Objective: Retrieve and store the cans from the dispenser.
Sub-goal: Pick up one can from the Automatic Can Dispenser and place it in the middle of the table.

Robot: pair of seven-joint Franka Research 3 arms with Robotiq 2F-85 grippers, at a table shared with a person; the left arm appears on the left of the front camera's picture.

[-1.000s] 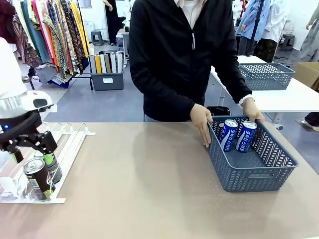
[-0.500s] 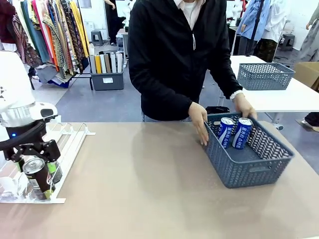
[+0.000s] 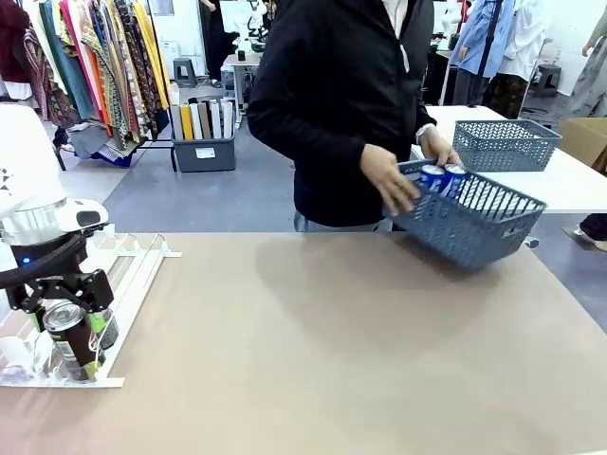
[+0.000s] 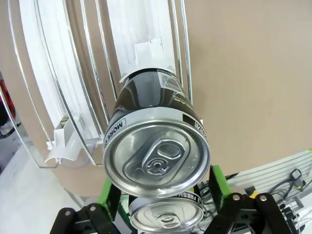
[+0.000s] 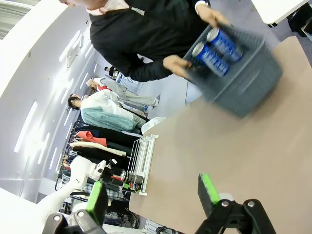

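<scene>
Front view: at the near left, the left end effector (image 3: 64,320) straddles an upright dark can (image 3: 68,334) at the low end of the dispenser (image 3: 133,270). The can's long axis is vertical. At the far right, well apart across the tabletop (image 3: 313,360), a person's hands (image 3: 394,180) hold a grey basket (image 3: 484,223) tilted off the surface, with blue cans (image 3: 438,178) inside.

Left wrist view: the green pads (image 4: 217,183) stand on either side of the dark can, not yet pinching it, and a second can (image 4: 165,214) sits just beside it.

Right wrist view: the right end effector (image 5: 152,192) hangs spread and empty. It is nearer the basket, so I judge that the can must travel rightward.
</scene>
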